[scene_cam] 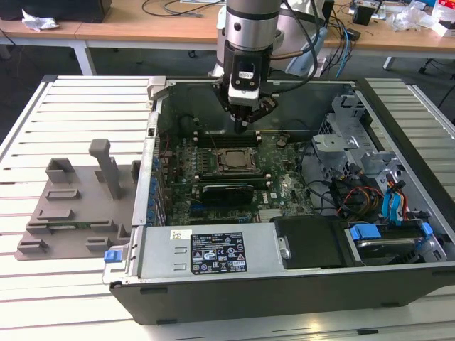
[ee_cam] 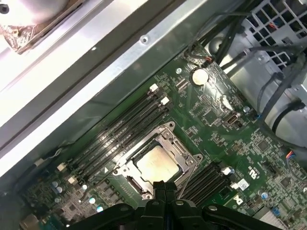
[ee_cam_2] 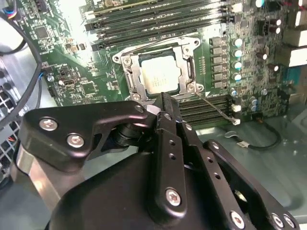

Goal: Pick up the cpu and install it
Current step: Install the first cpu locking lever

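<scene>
CPU in the socket, we hovered above.
Our gripper [ee_cam_2: 162, 98] hung with jaws pressed together, seemingly empty; the cpu [ee_cam_2: 160, 76] sat at its twelve o'clock, so we'd check seating gently.

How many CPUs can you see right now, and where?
1. The cpu sits in the motherboard socket inside the computer case, just beyond the closed gripper in both wrist views. Others could be hidden behind the arm.
</scene>
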Controlling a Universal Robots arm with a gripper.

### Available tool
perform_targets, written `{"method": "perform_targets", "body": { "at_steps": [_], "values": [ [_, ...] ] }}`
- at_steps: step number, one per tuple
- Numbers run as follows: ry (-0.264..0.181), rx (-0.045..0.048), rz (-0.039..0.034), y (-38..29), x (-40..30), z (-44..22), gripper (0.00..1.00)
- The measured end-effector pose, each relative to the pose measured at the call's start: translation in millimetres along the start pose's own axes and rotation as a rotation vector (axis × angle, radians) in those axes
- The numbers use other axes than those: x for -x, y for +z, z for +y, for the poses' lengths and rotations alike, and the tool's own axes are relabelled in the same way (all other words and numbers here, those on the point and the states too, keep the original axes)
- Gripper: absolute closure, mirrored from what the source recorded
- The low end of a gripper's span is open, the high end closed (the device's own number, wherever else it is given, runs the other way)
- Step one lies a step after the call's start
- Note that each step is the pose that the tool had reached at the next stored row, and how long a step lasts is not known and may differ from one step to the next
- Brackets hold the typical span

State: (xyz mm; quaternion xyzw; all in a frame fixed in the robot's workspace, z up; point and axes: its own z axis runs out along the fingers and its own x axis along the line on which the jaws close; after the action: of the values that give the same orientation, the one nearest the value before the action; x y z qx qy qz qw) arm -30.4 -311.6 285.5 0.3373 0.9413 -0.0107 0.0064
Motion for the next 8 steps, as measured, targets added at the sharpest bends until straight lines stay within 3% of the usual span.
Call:
{"method": "perform_targets", "body": {
  "at_steps": [8],
  "values": [
    [-0.124, 0.0019, -0.0024, 0.1, -0.1, 0.1, 0.89]
  ]
}}
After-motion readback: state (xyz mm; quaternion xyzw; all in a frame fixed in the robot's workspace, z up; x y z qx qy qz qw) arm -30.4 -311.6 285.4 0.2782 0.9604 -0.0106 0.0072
